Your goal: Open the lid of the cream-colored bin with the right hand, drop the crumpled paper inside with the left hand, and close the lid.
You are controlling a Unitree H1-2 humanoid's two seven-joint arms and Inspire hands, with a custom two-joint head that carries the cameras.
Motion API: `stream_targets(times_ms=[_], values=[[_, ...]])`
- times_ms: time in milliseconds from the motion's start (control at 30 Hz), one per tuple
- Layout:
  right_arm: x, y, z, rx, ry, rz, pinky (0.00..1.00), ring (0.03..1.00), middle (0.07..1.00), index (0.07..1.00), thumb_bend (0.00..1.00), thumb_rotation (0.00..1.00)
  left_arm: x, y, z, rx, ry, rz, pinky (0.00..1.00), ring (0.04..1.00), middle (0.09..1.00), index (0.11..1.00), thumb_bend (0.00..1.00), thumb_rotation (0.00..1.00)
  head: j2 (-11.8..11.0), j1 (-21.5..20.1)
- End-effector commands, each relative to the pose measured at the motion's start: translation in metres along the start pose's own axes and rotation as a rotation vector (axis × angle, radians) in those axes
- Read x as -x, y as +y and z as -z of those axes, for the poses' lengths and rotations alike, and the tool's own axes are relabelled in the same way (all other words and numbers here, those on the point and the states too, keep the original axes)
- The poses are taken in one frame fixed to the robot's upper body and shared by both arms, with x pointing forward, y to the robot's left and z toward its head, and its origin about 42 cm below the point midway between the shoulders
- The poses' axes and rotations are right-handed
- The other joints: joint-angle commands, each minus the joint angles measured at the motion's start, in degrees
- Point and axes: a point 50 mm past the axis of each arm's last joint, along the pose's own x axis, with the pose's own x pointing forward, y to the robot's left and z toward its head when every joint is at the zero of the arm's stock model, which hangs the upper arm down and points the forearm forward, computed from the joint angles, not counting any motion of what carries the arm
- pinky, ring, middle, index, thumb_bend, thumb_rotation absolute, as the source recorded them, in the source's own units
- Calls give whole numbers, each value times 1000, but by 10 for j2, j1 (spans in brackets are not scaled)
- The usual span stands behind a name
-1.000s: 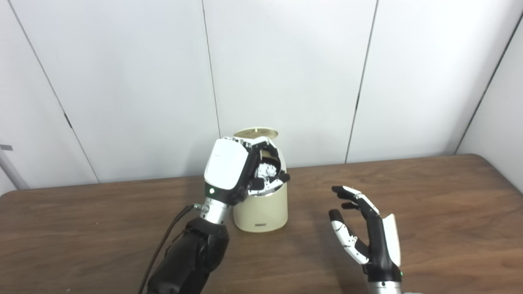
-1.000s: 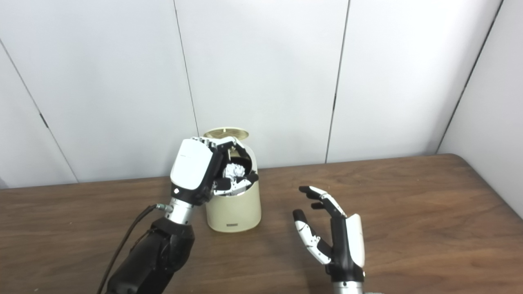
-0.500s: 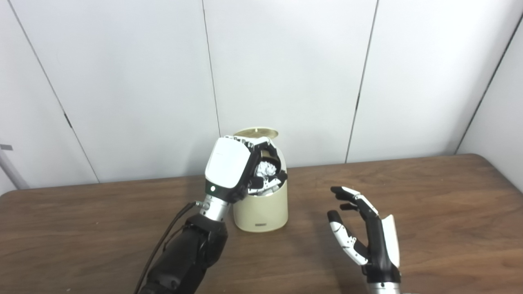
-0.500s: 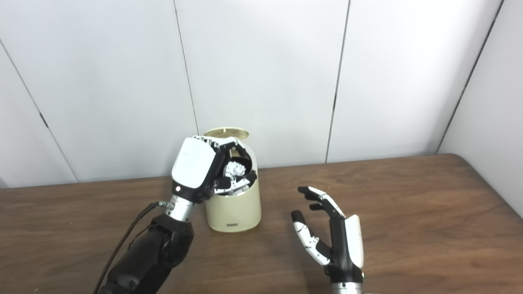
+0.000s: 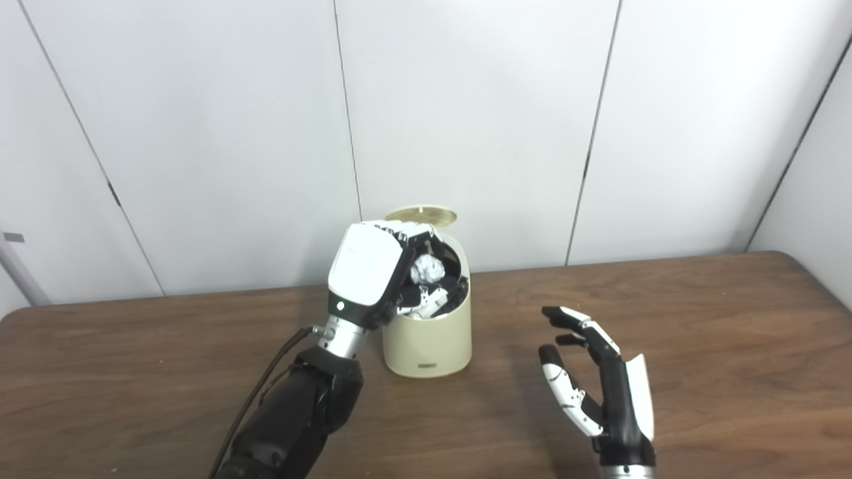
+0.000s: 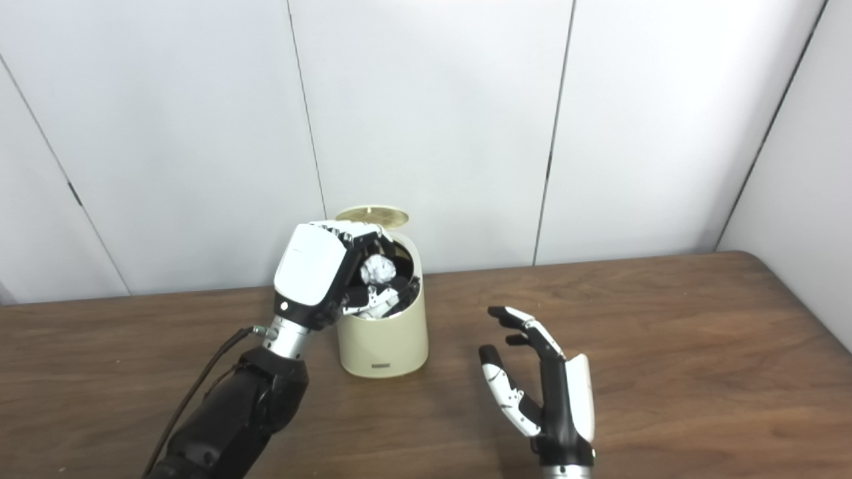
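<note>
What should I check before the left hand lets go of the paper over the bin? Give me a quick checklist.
1. Lid swung up, opening clear: ok.
2. Crumpled paper held in left hand: ok.
3. Paper over the bin mouth, inside the rim: ok.
4. Right hand open, apart from the bin, out of the drop path: ok.
5. Bin upright on the table: ok.
6. Room inside the bin: cannot tell, the hand hides it.

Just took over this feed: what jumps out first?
The left hand holds the crumpled paper over the open mouth of the cream-colored bin, whose lid stands raised behind. The right hand waits open above the table, to the bin's right.
</note>
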Motion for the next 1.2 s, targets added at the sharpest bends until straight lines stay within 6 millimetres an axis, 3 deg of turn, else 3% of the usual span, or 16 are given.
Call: stream_targets(times_ms=[0,67,167,333,667,767,933,967,1033,1167], values=[[28,5,11,5,80,-27,618,727,737,709,178,679,-29,16,0,0,-42,-60,380,453,510,529,776,140,0,-1],[28,5,11,6,79,-26,614,724,734,706,176,679,-29,16,0,3,-37,-53,401,490,549,579,926,181,0,-1],[29,5,10,2,80,-26,614,723,733,706,180,687,-28,16,0,1,-32,-41,427,548,608,646,978,193,0,-1],[29,5,11,8,76,-29,620,724,733,707,173,687,-26,16,0,6,-15,-15,472,622,679,709,1000,188,0,0],[27,5,11,9,72,-28,612,720,733,704,176,675,-22,17,0,13,-1,-11,474,619,670,705,1000,198,-1,2],[27,5,11,8,72,-29,612,721,733,704,179,675,-20,20,-1,16,-8,-28,458,584,633,661,1000,188,1,7],[26,4,11,13,74,-36,618,724,736,707,172,681,-9,23,1,44,-43,-59,354,420,474,496,889,92,1,7],[26,4,11,12,75,-37,616,723,734,706,176,683,-7,24,1,48,-47,-61,350,403,469,500,710,47,2,8],[26,3,11,9,76,-36,616,723,734,707,180,683,-4,25,1,52,-58,-74,346,383,466,499,562,9,3,10],[25,2,12,16,72,-40,621,724,735,707,178,674,1,28,2,65,-60,-101,304,348,465,496,524,0,4,13]])
